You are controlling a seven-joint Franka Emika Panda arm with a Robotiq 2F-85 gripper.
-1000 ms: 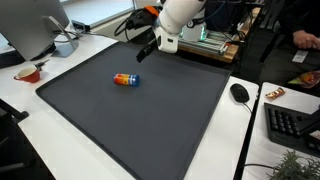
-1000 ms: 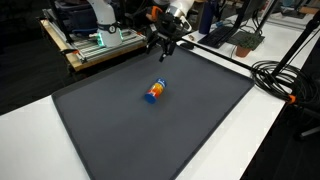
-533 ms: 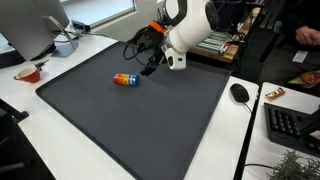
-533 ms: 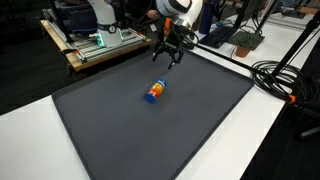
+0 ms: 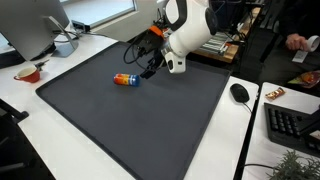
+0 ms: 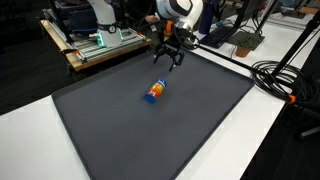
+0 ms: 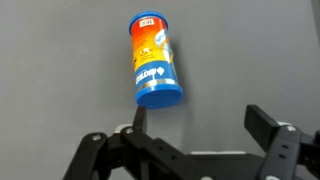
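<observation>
The fingers (image 7: pixel 266 124) are hanging wide open, gripping nothing, above the dark surface (image 7: pixel 60 60). The can (image 7: pixel 153 60) is lying on its side there, near them but apart.

No legible text; only blurry white lettering on the blue band of the can (image 7: pixel 153 60).

The can (image 5: pixel 125 80) lies on the mat (image 5: pixel 140 125) beside the end effector (image 5: pixel 148 68).
</observation>
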